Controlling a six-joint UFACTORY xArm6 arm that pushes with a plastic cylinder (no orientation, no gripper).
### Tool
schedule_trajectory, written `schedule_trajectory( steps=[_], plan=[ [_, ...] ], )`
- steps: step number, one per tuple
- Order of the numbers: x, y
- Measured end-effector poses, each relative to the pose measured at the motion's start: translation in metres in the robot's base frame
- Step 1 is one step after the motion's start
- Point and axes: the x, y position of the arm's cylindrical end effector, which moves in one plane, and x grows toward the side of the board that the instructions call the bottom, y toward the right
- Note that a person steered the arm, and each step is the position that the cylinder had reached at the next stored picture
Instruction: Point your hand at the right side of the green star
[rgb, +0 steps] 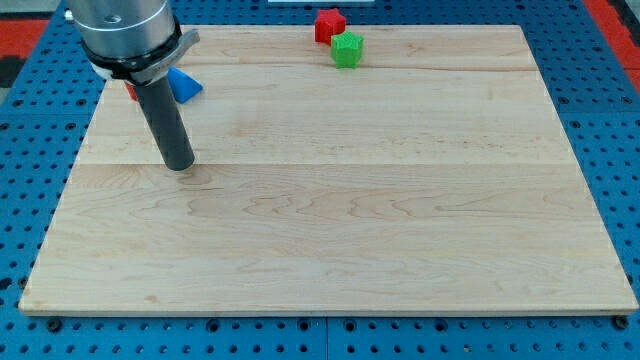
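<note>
Four small blocks are visible on one wooden board (330, 230). At the far edge, right of centre, a green star (347, 49) touches a red block (329, 24). Far left, a blue block (183, 84) and a partly hidden second red block (131, 92) lie behind the rod. The tip (179, 165) grasps nothing, resting well left of the star.
</note>
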Motion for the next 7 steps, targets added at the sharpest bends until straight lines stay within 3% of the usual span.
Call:
schedule_trajectory(
  steps=[2,3,4,5,7],
  plan=[
    [0.009,0.025],
    [0.053,0.028],
    [0.075,-0.022],
    [0.059,-0.133],
    [0.022,-0.143]
  ],
)
